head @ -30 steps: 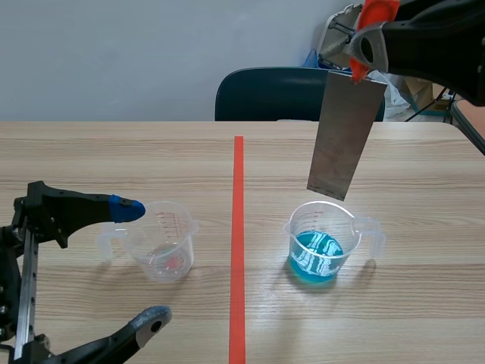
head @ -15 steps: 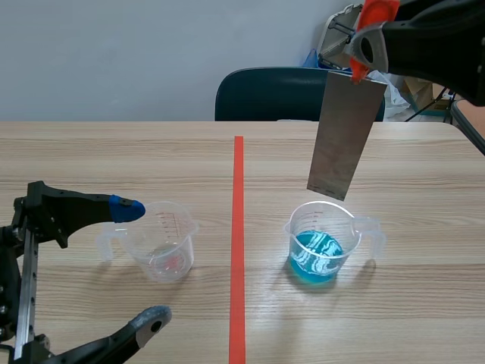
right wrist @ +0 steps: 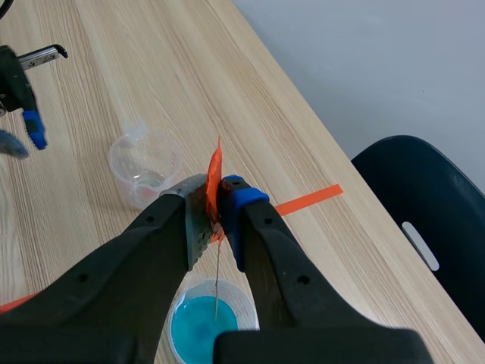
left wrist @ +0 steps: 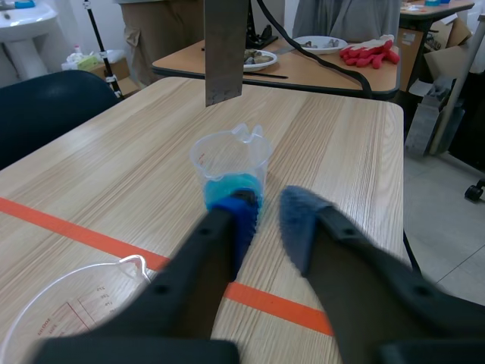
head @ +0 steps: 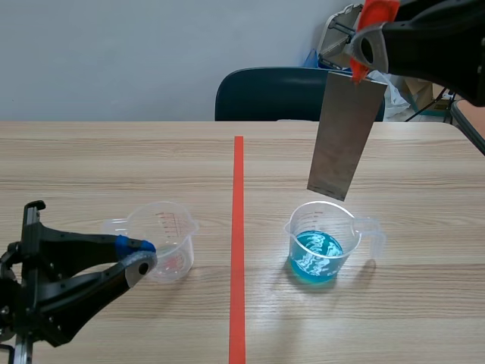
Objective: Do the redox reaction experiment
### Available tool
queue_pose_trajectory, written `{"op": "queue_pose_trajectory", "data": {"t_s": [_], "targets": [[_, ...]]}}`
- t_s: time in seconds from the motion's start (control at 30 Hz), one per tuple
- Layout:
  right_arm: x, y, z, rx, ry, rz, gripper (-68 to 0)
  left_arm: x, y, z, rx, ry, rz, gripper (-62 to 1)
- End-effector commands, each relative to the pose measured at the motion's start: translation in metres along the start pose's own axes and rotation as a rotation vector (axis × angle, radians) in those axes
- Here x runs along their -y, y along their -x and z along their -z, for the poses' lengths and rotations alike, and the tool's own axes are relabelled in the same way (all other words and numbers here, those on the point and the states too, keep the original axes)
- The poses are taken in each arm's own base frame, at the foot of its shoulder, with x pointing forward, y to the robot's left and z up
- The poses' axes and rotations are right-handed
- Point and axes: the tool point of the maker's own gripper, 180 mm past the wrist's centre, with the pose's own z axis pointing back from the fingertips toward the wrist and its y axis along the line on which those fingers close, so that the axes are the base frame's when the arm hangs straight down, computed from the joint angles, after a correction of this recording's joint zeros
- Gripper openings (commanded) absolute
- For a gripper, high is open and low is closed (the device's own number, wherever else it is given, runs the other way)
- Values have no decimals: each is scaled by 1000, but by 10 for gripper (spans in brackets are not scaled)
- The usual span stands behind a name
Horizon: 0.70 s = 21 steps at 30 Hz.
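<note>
fingers of the right gripper are clamped on the orange tab of the plate, which hangs upright over the blue beaker, its lower edge above the rim and dry; dipping looks left to do, and nothing blocks the drop; left gripper is nearly closed, a narrow gap between its pads, holding nothing, just beside the clear beaker across the tape line; a chair stands behind the table
</note>
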Motion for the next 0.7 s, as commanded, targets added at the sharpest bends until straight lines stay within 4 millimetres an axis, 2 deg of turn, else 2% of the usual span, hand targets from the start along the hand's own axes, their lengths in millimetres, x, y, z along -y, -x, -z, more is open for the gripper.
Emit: {"op": "queue_pose_trajectory", "data": {"t_s": [0.0,0.17,0.3,0.47,0.57,0.67], "targets": [[0,-6,-1,17,-8,-13,-665,-5,-8,3,32,-16,18,-593],[0,-6,-1,18,-8,-12,-665,-21,-13,12,29,-37,77,-593],[0,-6,-1,18,-8,-12,-665,-44,-11,31,-29,-75,136,-593],[0,-6,-1,18,-8,-12,-665,-65,-20,56,-27,-125,171,-592],[0,-6,-1,18,-8,-12,-665,-66,-26,70,6,-129,161,-581],[0,-6,-1,18,-8,-12,-665,-57,-24,84,13,-105,158,-581]]}}
